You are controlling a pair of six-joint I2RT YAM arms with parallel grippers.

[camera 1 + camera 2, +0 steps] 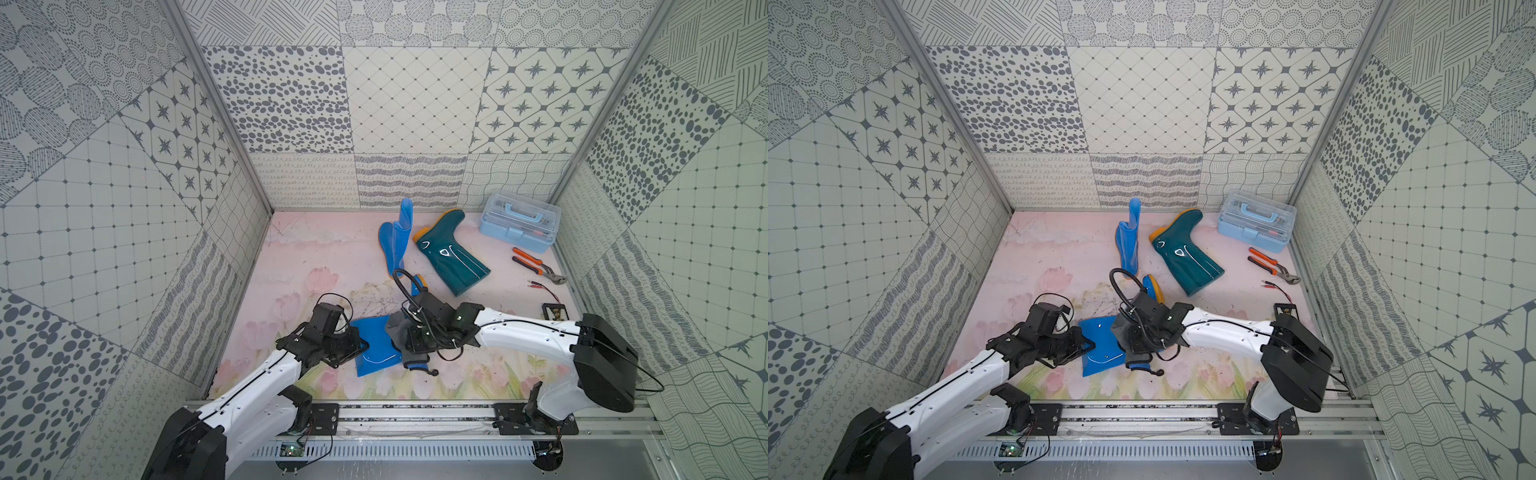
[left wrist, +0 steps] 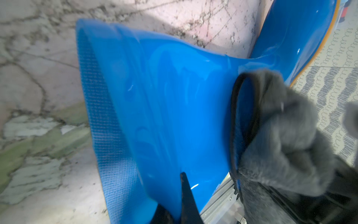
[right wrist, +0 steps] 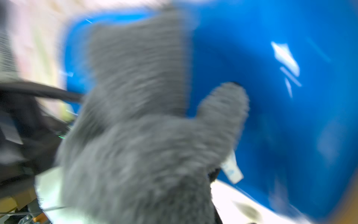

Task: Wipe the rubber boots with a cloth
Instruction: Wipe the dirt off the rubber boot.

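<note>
Mid-wipe, it seems: left claw (image 1: 360,345) clamps the boot (image 1: 376,347) cuff; right claw (image 1: 415,338), clamping cloth (image 2: 286,135), should sweep toward it

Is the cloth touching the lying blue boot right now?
Touching. The left wrist view shows the cloth bunched against the shaft of the lying blue boot, with no gap between them.

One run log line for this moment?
left hand: shut on blue boot | right hand: shut on grey cloth | cloth: against boot
</note>
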